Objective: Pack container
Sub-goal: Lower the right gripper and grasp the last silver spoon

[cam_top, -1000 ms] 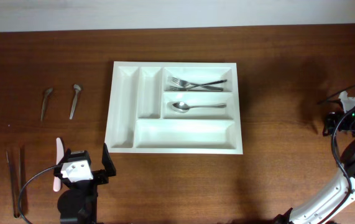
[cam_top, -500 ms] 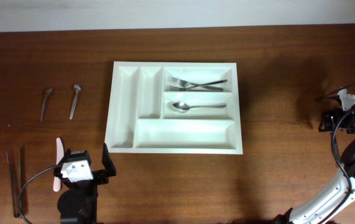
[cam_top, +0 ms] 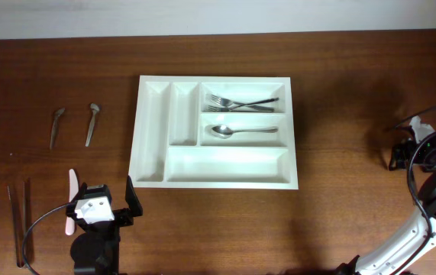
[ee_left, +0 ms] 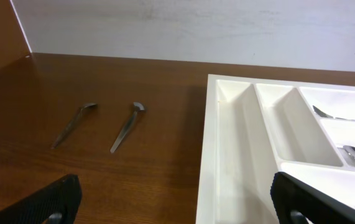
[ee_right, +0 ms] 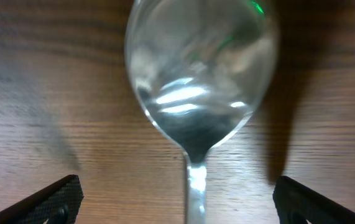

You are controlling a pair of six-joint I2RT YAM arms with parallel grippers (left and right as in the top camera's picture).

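Observation:
The white cutlery tray [cam_top: 150, 130] lies at the table's centre. Its top right slot holds forks [cam_top: 240, 102], and the slot below holds a spoon [cam_top: 240, 131]. My left gripper [cam_top: 103, 197] is open and empty at the tray's front left corner. In the left wrist view the tray's left wall [ee_left: 211, 155] lies between its open fingers [ee_left: 43, 204]. My right gripper [cam_top: 402, 156] is at the far right, low over the table. In the right wrist view it [ee_right: 186, 208] is open and straddles the handle of a shiny spoon [ee_right: 199, 68] lying on the wood.
Two small spoons [cam_top: 57, 126] [cam_top: 92, 122] lie left of the tray and also show in the left wrist view [ee_left: 71, 123] [ee_left: 127, 126]. A pair of dark chopsticks [cam_top: 17, 221] lies at the front left. A pink and white utensil [cam_top: 72, 200] sits beside the left arm.
My right gripper has moved toward the table's front edge, staying at the far right. The left arm and the tray's contents have not moved.

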